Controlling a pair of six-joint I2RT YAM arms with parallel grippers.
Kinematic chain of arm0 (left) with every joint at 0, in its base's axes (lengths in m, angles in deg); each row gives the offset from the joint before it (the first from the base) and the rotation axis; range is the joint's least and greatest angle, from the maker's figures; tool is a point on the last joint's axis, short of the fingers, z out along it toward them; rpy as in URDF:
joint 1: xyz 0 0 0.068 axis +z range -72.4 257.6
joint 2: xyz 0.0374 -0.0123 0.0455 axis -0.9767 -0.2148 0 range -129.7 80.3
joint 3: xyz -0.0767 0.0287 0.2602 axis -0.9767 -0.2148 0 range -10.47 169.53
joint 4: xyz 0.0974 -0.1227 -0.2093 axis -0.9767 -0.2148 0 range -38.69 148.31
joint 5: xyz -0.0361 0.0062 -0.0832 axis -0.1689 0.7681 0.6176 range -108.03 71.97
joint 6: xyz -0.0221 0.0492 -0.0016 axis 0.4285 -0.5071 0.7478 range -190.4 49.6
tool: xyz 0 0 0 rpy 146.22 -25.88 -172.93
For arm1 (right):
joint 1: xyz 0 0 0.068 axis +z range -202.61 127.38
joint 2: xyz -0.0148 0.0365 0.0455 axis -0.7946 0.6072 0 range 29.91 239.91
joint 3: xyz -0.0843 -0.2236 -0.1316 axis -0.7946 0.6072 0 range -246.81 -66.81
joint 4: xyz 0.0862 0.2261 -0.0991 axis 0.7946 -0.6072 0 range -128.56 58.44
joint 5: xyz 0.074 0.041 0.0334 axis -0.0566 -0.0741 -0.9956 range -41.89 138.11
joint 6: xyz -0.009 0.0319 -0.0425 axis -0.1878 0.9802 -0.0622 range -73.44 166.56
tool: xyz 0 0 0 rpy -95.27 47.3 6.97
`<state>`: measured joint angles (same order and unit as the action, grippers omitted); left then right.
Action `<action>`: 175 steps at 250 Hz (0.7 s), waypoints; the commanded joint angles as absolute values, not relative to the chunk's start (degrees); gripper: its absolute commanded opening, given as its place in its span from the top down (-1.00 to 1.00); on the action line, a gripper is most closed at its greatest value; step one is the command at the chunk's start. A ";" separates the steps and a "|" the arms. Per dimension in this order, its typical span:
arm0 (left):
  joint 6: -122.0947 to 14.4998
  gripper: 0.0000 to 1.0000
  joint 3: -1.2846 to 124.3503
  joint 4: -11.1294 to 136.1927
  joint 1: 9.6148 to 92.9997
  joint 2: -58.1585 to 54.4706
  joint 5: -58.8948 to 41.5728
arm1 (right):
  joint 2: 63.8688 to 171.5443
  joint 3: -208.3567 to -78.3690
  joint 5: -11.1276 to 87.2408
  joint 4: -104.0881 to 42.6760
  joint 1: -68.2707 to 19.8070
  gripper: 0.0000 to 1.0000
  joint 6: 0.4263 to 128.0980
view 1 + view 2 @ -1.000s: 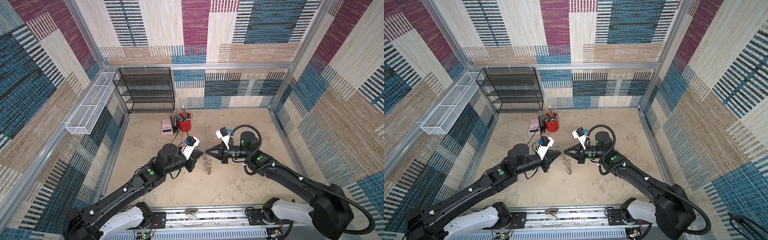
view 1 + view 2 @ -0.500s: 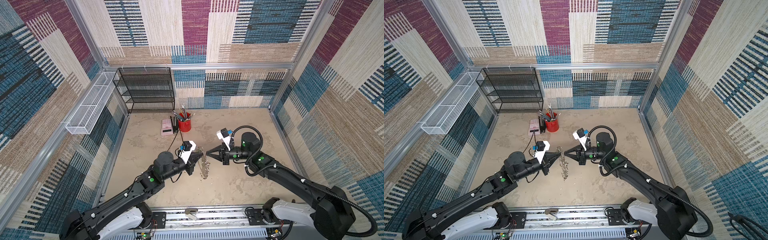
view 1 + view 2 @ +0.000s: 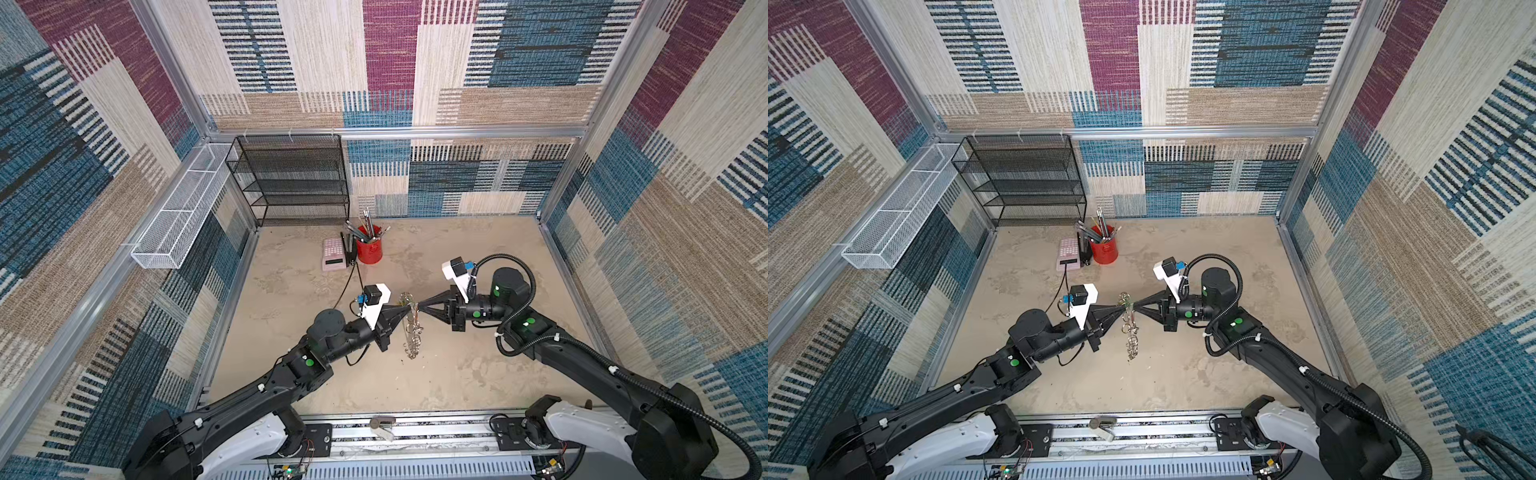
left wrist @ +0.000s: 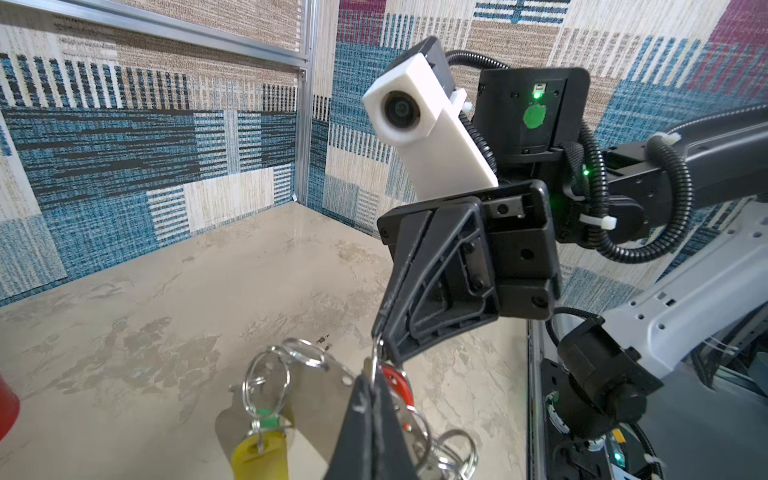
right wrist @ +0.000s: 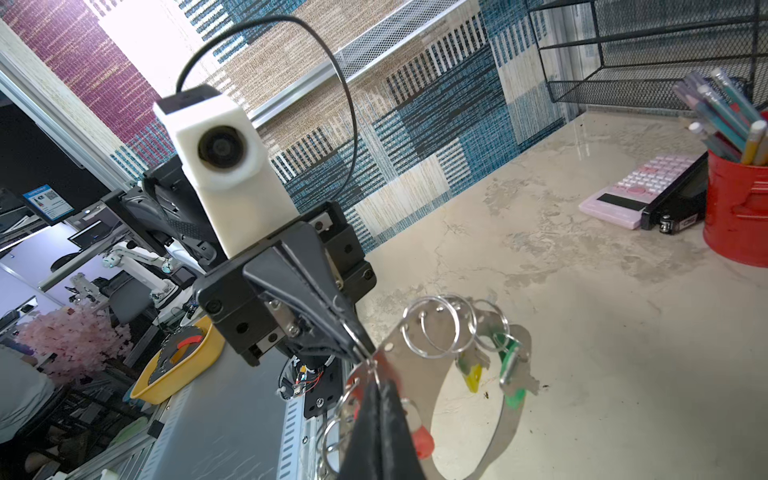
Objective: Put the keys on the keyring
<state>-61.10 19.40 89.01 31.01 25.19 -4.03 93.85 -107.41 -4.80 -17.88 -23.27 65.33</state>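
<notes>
Left gripper [image 3: 409, 309] is clamped on the keyring [image 3: 412, 332], which hangs above the surface [image 3: 457, 374]. Right gripper [image 3: 420, 308] pinches the red-tagged key [image 5: 422, 442] at its ring. A sideways tug could slip either grip and drop everything.

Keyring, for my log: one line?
left gripper: shut on keyring | right gripper: shut on keyring | yellow key, green key: attached

The left gripper [image 4: 368, 386] and right gripper [image 4: 379, 337] (jaws pressed together) meet at the keyring's [image 4: 320, 390] ringed edge.
</notes>
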 commanded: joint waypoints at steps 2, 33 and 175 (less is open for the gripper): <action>-60.07 1.00 19.68 97.82 31.13 24.95 -4.24 | 93.37 -110.06 -1.21 -21.86 -24.21 1.00 62.11; -61.63 1.00 19.93 97.44 31.11 24.63 -4.43 | 92.76 -112.56 3.11 -29.50 -24.23 1.00 58.40; -61.83 1.00 22.93 98.19 31.10 21.66 -0.01 | 93.46 -109.88 3.41 -27.41 -24.23 1.00 58.99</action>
<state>-61.39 21.54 94.87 31.10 21.73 -1.17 92.97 -109.68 4.67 -31.72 -24.23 57.41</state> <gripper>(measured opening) 0.048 0.051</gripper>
